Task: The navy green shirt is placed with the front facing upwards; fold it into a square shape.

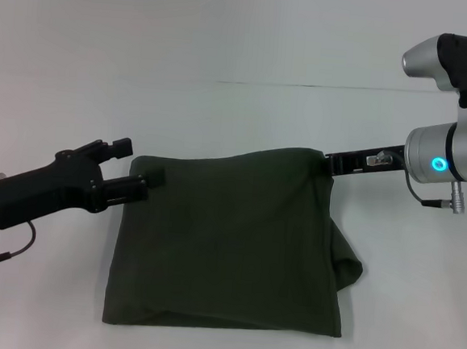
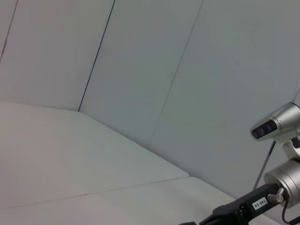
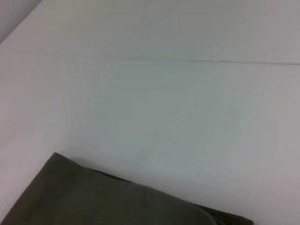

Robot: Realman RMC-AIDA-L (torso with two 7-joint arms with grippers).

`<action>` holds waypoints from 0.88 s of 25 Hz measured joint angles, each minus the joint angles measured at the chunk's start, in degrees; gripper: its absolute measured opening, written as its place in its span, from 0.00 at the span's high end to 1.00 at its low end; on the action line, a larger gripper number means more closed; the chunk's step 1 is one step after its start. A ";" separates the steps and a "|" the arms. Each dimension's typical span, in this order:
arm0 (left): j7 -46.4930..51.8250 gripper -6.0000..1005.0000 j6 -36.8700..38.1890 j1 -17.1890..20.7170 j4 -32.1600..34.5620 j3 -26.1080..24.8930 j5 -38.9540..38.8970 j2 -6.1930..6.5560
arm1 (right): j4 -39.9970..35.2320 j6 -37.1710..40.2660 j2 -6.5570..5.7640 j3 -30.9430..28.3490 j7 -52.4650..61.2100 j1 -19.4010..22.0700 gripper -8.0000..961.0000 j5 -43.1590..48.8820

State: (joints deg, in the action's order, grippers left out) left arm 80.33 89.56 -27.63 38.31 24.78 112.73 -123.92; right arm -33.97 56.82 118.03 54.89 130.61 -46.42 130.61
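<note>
We see the navy green shirt (image 1: 228, 243) folded on the white table (image 1: 229, 29); left gripper (image 1: 132, 175) is open and empty, right gripper (image 1: 331, 162) pinches its far-right corner

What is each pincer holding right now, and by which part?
The left pincer holds nothing, the right pincer the navy green shirt by its far right corner.

A plain white table (image 1: 227, 53) fills the frame, with the folded navy green shirt (image 1: 228, 239) lying flat at lower centre.
</note>
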 joint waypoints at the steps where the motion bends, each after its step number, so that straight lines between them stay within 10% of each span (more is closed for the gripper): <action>1: 0.00 0.04 0.00 0.00 0.00 0.00 0.00 0.00 | -0.01 -0.04 0.04 0.00 -0.02 -0.06 0.94 -0.01; 18: 3.82 0.04 0.55 0.54 0.66 -0.43 0.12 0.43 | -9.01 15.07 -1.76 -4.25 -0.04 8.72 0.82 -1.26; 22: 4.63 0.05 2.04 0.75 1.12 -0.44 0.71 0.97 | -12.19 20.81 -1.76 -9.89 -7.22 11.97 0.56 -6.05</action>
State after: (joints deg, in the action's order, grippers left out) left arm 84.96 91.60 -26.89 39.43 24.34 113.44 -122.95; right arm -46.16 77.63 116.27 45.00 123.38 -34.45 124.56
